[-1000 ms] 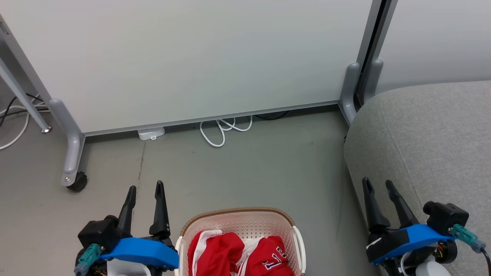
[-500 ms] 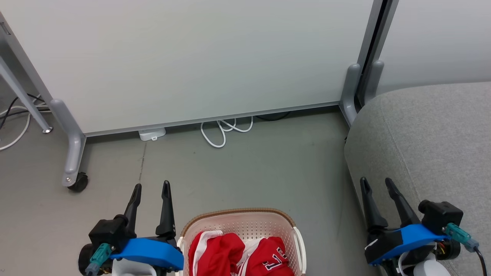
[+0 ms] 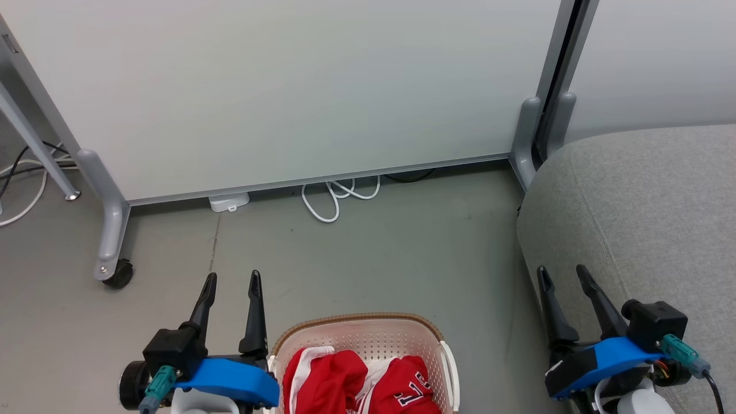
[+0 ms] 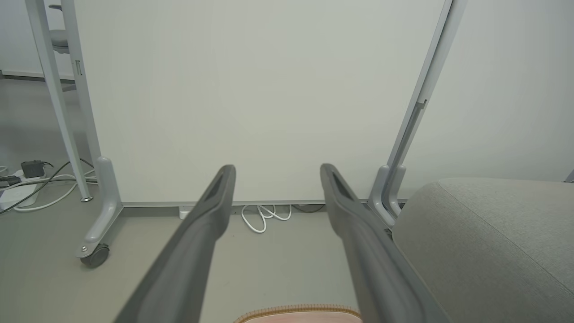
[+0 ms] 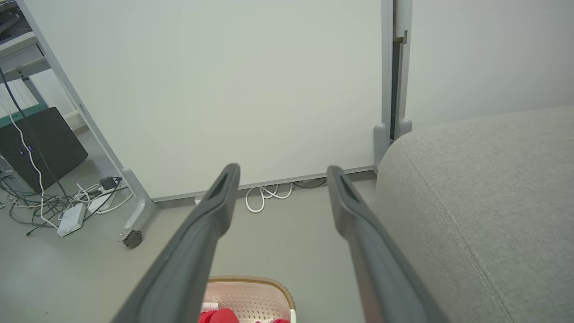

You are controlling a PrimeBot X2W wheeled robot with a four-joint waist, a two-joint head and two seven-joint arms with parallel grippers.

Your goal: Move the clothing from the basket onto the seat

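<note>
we look down at a grey floor (image 3: 368, 253), with our two grippers raised either side of a laundry basket. the basket (image 3: 356, 317), cream plastic with a brown woven rim, stands on the floor well short of its far edge, where a pale partition panel (image 3: 287, 86) meets it. the clothing (image 3: 325, 376) lies heaped inside the basket, bright red with white stripes, not yet lifted. the seat (image 3: 650, 201), a broad grey cushion, fills the floor's right side near the basket, so we judge the carry will be short.

the left gripper (image 3: 233, 276) hovers just left of the basket's rim, its two dark fingers spread apart and pinching nothing. the right gripper (image 3: 560, 270) hangs by the seat's near-left edge, fingers likewise spread and empty. we judge both are held wide so that either can come down on the fabric; the left is the nearer.

much is cut off. the basket's near half runs off the bottom of the head view, so we cannot tell how many garments there are or how they tangle. black-and-white numerals (image 3: 418, 386) show on one fold, partly cropped. the seat runs off to the right. a white cable (image 3: 333, 198) loops at the floor's far edge under the panel.
</note>
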